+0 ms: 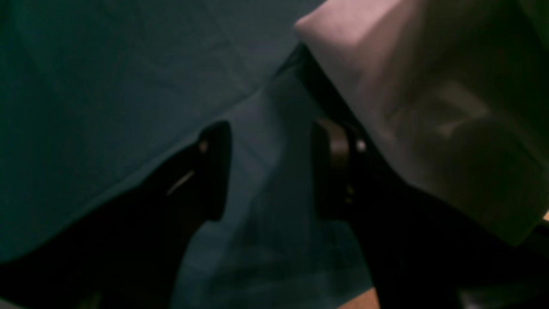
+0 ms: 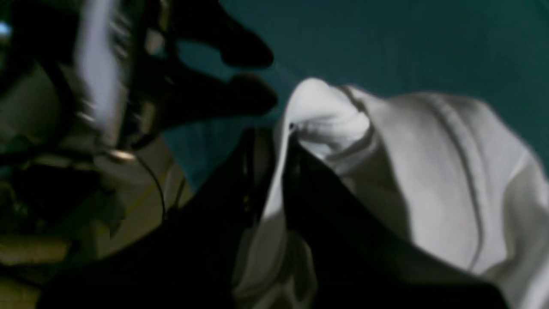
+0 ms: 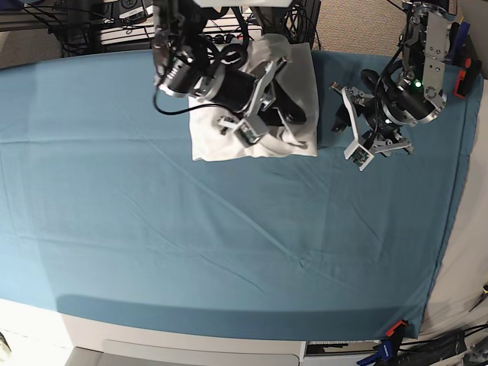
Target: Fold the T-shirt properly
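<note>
In your left wrist view, the left gripper point(image 1: 270, 167) had its two dark fingers point(image 1: 214, 171) standing apart, with only the teal cloth point(image 1: 107, 86) showing in the gap between them. The T-shirt point(image 1: 429, 107) filled the upper right of that view as a pale, shadowed block with a folded corner near the top, lying just beside the right-hand finger; whether it touched the finger was too dim to tell.

In your right wrist view, the right gripper point(image 2: 274, 171) had its jaws closed together on a pinch of white fabric, which ran down in a thin strip between the two dark fingers point(image 2: 321, 201). A bunched hem or sleeve edge of the T-shirt point(image 2: 429, 171) stood up just above the fingertips, and the rest draped away to the right over the teal cloth point(image 2: 407, 43). The picture was blurred, with the other arm's dark fingers out of focus at upper left.

In your base view, the T-shirt point(image 3: 221, 141) lay as a roughly folded white bundle at the far middle of the teal cloth point(image 3: 191, 244), with the right arm's gripper point(image 3: 293, 126) high over its right part. The left gripper point(image 3: 339, 114) hung above the bare cloth just to the right of the shirt, holding nothing.
</note>
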Action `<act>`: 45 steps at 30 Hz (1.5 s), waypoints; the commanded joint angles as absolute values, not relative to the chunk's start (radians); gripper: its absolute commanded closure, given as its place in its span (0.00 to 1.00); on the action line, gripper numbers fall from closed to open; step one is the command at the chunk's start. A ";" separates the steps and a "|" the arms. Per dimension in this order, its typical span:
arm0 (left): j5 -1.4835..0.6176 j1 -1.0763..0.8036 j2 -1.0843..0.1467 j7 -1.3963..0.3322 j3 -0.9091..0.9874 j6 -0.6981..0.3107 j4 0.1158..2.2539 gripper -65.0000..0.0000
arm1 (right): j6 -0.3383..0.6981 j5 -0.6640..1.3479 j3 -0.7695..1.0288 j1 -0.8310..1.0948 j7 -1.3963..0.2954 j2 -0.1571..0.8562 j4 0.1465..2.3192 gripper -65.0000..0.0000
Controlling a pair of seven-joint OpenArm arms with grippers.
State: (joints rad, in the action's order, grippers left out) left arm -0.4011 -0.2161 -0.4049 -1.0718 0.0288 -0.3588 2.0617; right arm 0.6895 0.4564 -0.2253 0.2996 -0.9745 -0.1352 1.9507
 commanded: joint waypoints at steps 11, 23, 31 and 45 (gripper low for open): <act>-0.405 -0.208 -0.413 -1.053 0.036 -0.358 2.080 0.53 | 0.697 0.478 -0.282 0.224 -0.929 -0.142 1.812 1.00; -0.405 -0.208 -0.413 -1.052 0.036 -0.355 2.080 0.53 | 0.698 0.470 -0.373 0.207 -0.969 -0.141 1.822 0.66; -0.405 -0.208 -0.413 -1.045 0.036 -0.355 2.080 0.53 | 0.698 0.469 -0.373 0.202 -0.981 -0.141 1.976 0.66; -0.455 -0.207 -0.413 -1.024 0.040 -0.356 2.080 0.53 | 0.616 0.060 -0.313 0.203 -0.955 -0.111 2.193 0.66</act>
